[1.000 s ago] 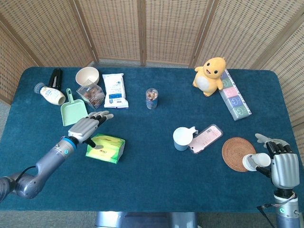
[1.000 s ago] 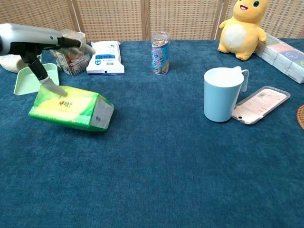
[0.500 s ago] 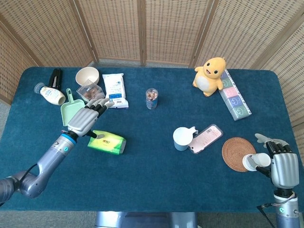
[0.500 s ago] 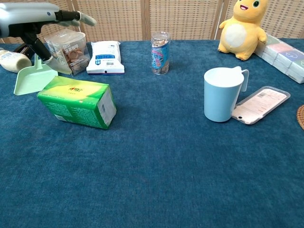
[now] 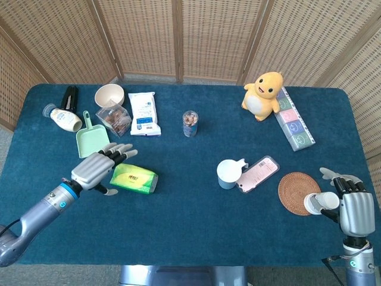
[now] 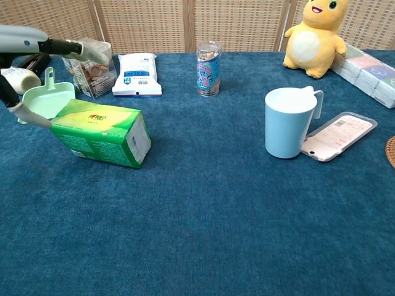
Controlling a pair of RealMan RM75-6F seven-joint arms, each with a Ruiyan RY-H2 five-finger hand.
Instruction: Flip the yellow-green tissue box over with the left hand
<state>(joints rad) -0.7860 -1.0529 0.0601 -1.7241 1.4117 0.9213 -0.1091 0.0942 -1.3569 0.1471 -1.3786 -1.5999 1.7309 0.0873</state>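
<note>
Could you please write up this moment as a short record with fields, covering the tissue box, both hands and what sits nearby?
tissue box: yellow-green tissue box lies on the blue table, nothing on top of it
left robot hand: left robot hand sits at the box's left end, fingers spread, holding nothing
right robot hand: right robot hand is at the table's right edge, holding a white cup
behind the box: green dustpan, clear snack box
middle of table: blue cup beside a phone
right side: round coaster, yellow plush toy

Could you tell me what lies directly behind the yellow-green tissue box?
Behind the tissue box lies the green dustpan, its near edge hidden by the box.
</note>
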